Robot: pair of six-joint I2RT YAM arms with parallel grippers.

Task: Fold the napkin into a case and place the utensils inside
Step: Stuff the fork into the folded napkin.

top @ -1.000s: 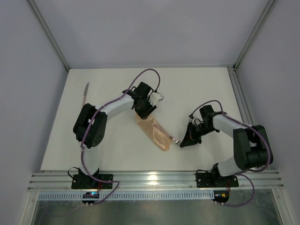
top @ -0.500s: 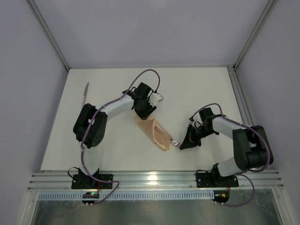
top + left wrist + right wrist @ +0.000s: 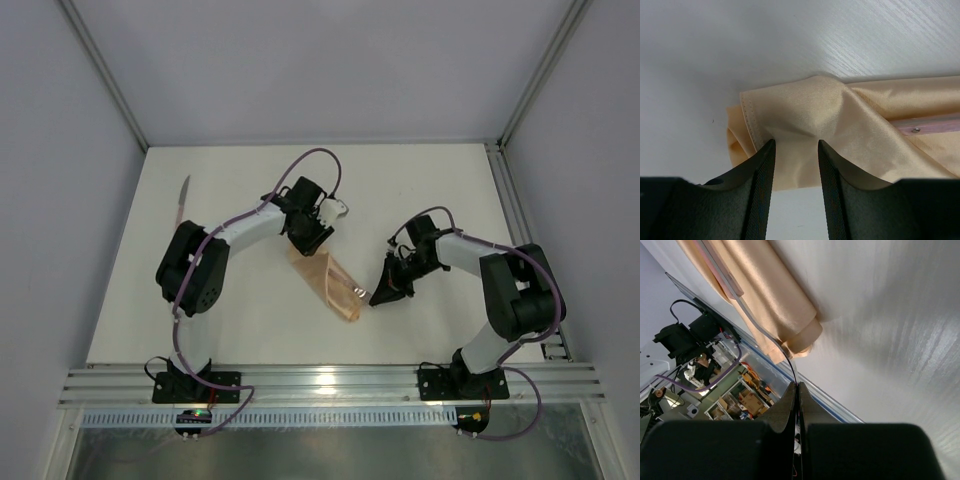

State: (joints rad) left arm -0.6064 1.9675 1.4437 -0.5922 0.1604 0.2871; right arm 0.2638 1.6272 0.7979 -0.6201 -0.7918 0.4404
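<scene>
Two arms work on a white table (image 3: 430, 190): the left arm (image 3: 240, 228) bends in from 9 o'clock and the right arm (image 3: 470, 255) from 3 o'clock, both meeting at the middle.

Between them lies the case (image 3: 330, 283), a narrow peach-orange pouch set aslant, its wide end toward 11 o'clock and its narrow end toward 5 o'clock.

At the 11 o'clock end sits the left gripper (image 3: 308, 238). In its wrist view (image 3: 796, 142) the jaws stand part way apart, unclenched, with both fingers (image 3: 762, 170) down on the cloth (image 3: 805, 110) and a raised crease running up between them. To 3 o'clock of the tips, a pinkish handle (image 3: 930, 124) with a small rivet shows between folds of the cloth.

Just beside the narrow end, at about 3 o'clock of it, is the right gripper (image 3: 378, 296). Its jaws are clamped tight (image 3: 797, 385) on the thin metal end of a utensil (image 3: 358, 293). From the tips the slim shaft runs toward 11 o'clock, and its pale pink handle (image 3: 722, 276) lies along the case (image 3: 765, 295), touching the cloth.

Well apart from all this, at 10 o'clock of the case near the table's left edge, lies a knife (image 3: 181, 198), pointing to 12 o'clock.
</scene>
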